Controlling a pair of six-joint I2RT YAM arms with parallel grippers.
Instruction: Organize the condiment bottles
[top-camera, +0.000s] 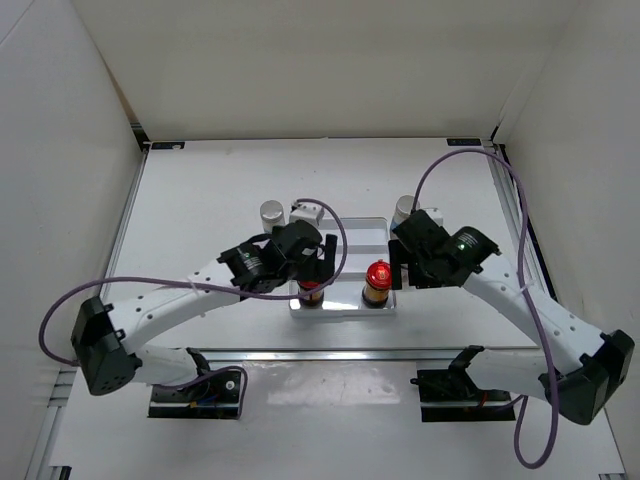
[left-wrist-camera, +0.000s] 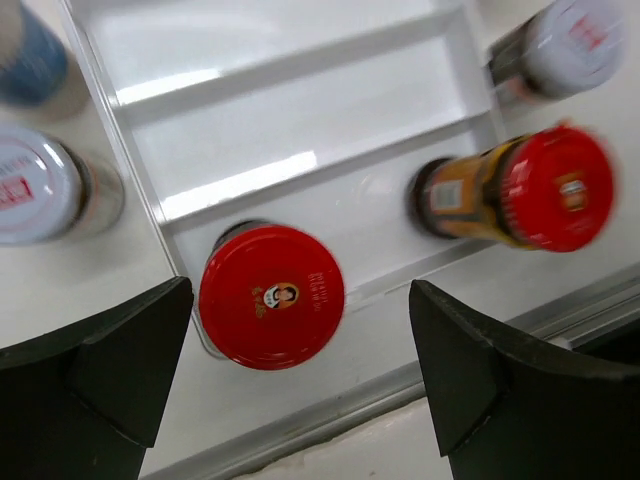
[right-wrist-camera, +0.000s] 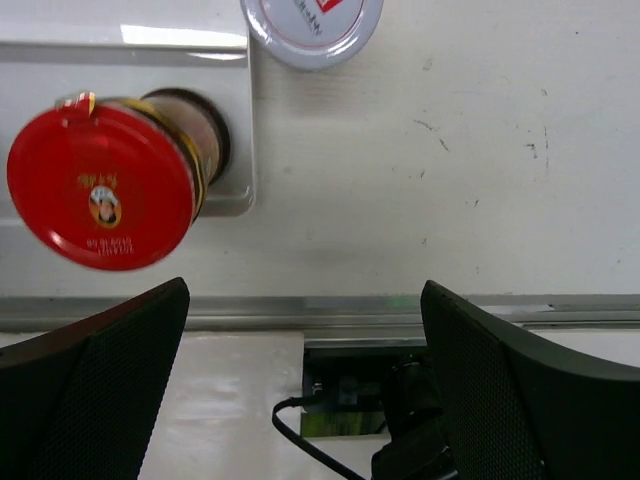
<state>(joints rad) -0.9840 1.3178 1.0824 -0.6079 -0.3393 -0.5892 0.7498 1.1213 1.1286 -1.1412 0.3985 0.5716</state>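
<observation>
Two red-capped amber bottles stand in the front row of the white stepped tray (top-camera: 356, 233). The left one (left-wrist-camera: 271, 296) is in the front left corner, just ahead of my open, empty left gripper (left-wrist-camera: 300, 395), which hides most of it in the top view (top-camera: 311, 291). The right one (top-camera: 378, 276) is left of my open, empty right gripper (right-wrist-camera: 305, 395), at the tray's front right corner (right-wrist-camera: 100, 186). A silver-capped bottle (top-camera: 272, 212) and a white-lidded jar (top-camera: 308, 212) stand beside the tray's left end. Another silver-capped bottle (right-wrist-camera: 312, 25) stands by its right side. I see two silver-capped bottles.
The tray's two back steps (left-wrist-camera: 300, 110) hold nothing. A metal rail (right-wrist-camera: 400, 315) runs along the table's near edge, with cables and arm mounts below it. White walls enclose the table on three sides.
</observation>
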